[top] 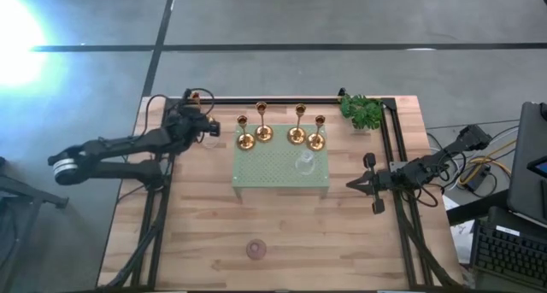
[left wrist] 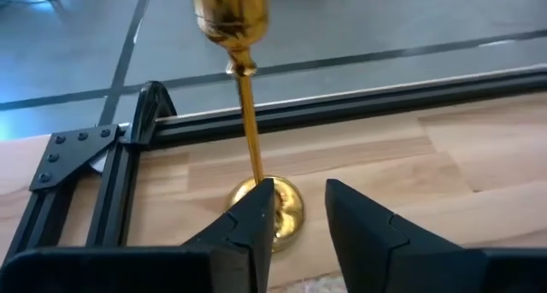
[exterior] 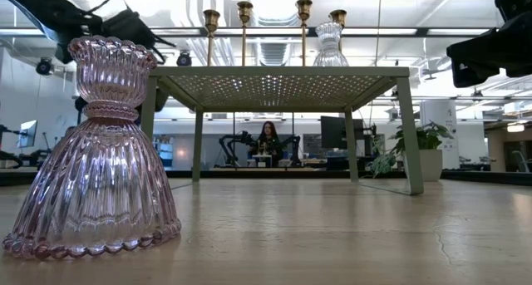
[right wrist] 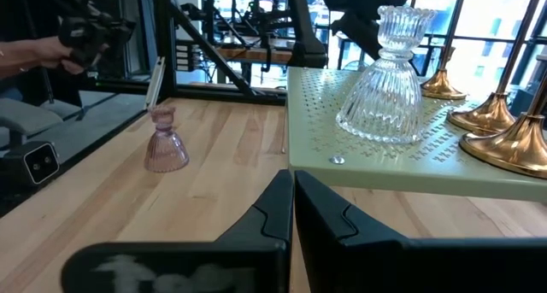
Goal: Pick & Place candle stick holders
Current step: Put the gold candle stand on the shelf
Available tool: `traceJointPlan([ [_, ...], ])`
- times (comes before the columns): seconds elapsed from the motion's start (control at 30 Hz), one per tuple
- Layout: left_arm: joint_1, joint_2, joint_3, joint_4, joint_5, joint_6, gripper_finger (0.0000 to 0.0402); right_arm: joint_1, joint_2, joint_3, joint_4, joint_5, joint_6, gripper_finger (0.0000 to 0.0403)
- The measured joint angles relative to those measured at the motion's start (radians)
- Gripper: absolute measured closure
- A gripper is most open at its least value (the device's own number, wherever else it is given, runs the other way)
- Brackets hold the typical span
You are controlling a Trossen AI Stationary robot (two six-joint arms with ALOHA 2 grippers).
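— What's on the tray (top: 256, 180)?
— Four stemmed holders (top: 263, 122) in a row along its far edge, a glass holder (top: 305, 163) in front of them.
— And off it?
— Another glass holder (top: 255, 249) near the table's (top: 188, 233) front edge; a sprig (top: 362, 111) at the far right corner.

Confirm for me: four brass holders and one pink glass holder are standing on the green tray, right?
Not quite. The glass holder on the green tray is clear, as the right wrist view shows. The pink glass holder stands on the bare table, off the tray. The four brass holders are on the tray.
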Motion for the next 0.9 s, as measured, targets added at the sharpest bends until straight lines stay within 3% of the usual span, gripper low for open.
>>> traceJointPlan([
  [0.37, 0.092, 0.11, -0.01, 0.154, -0.004, 0.012, 0.0198, 0.0, 0.0, 0.0, 0.0, 0.0, 0.0, 0.0394],
  [0.57, 0.129, 0.159, -0.011, 0.317, 0.039, 0.12, 0.0192, 0.0, 0.0, 0.0, 0.0, 0.0, 0.0, 0.0394],
  [0.9, 0.211, 0.238, -0.011, 0.34, 0.061, 0.132, 0.0198, 0.0, 0.0, 0.0, 0.0, 0.0, 0.0, 0.0394],
])
